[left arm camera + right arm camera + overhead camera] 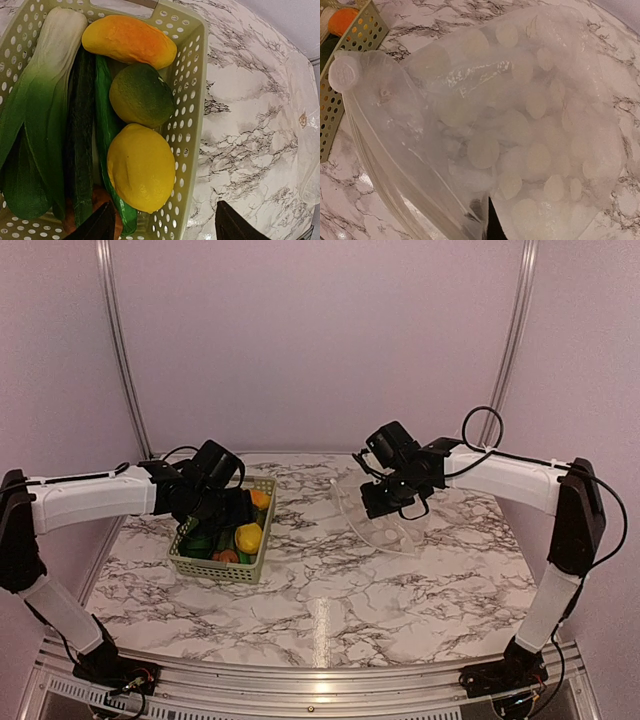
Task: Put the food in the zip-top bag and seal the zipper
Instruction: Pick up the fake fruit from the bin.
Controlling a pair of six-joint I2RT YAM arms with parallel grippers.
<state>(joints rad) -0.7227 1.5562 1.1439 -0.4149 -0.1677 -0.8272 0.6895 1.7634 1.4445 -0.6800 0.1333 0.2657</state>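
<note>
The right gripper [397, 502] is holding the zip-top bag [530, 130] up by one edge above the desk [330, 590], its fingers pinched shut on the plastic, apparently so that the mouth faces the basket [214, 568]. The food is lying in that basket. The left gripper [165, 227] is hovering over the lemon [142, 167], its fingers spread wide and touching nothing, likely readying a pick.

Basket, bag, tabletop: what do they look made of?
The basket: pale green moulded plastic, matte, judging by its regular holes. The bag: thin clear plastic film, glossy and crinkled, with white dots. The tabletop: marble look, white with grey veins and a faint sheen. It is probably printed laminate, but real stone is not excluded.
</note>
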